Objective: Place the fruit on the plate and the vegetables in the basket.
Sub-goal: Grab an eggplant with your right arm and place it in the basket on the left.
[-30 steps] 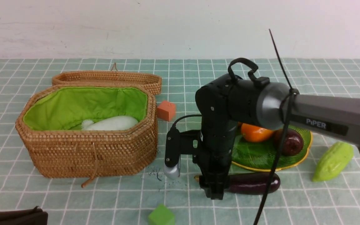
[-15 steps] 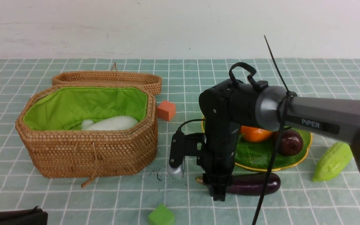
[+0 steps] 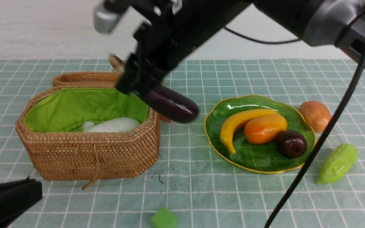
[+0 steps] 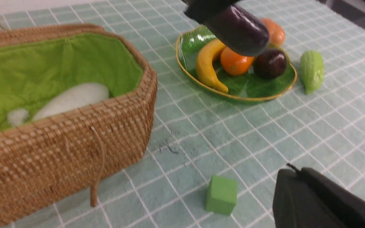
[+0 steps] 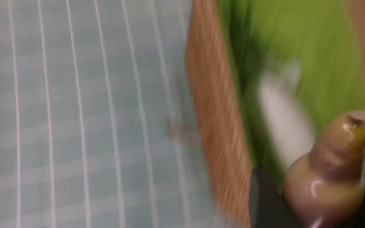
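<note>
The right gripper [image 3: 134, 83], clamped on the eggplant [image 3: 173, 106], has lifted it off the surface [image 3: 201, 190] to the basket [image 3: 90, 155], ready to drop.

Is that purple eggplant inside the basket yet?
Not yet. The right gripper holds the eggplant in the air, tilted, above the right rim of the basket; only the white radish lies inside.

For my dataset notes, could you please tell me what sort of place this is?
Probably an indoor robot test bench: a checked green tablecloth against a bare white wall, with a wicker basket and green plate staged.
</note>
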Controlling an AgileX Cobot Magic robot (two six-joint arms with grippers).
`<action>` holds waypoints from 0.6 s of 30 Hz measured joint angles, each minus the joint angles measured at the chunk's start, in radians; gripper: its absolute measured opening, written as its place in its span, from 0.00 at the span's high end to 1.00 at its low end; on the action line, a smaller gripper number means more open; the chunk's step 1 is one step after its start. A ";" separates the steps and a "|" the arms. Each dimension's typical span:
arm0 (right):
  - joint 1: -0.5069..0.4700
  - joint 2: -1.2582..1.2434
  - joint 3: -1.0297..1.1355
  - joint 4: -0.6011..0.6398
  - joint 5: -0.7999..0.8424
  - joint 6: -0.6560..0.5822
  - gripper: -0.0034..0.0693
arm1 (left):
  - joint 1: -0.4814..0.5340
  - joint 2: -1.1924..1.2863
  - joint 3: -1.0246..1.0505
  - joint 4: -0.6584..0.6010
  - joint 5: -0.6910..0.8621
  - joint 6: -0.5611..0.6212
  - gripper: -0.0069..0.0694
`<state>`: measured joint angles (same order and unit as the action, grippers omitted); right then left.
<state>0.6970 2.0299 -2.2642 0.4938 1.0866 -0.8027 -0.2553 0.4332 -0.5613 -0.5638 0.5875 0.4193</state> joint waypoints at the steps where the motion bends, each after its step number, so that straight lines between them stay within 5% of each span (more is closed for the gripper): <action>1: 0.011 0.025 -0.047 0.059 -0.064 -0.047 0.58 | 0.000 0.000 0.000 -0.001 -0.031 0.000 0.93; 7: 0.033 0.177 -0.081 0.210 -0.363 -0.251 0.58 | 0.000 0.000 0.000 -0.004 -0.073 0.000 0.93; 12: 0.035 0.269 -0.080 0.254 -0.446 -0.341 0.56 | 0.000 0.000 0.000 -0.004 -0.037 0.000 0.93; 18: 0.049 0.281 -0.079 0.260 -0.452 -0.357 0.10 | 0.000 0.000 0.001 -0.004 -0.014 0.001 0.93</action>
<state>0.7465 2.3105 -2.3429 0.7538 0.6343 -1.1594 -0.2553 0.4332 -0.5604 -0.5679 0.5734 0.4203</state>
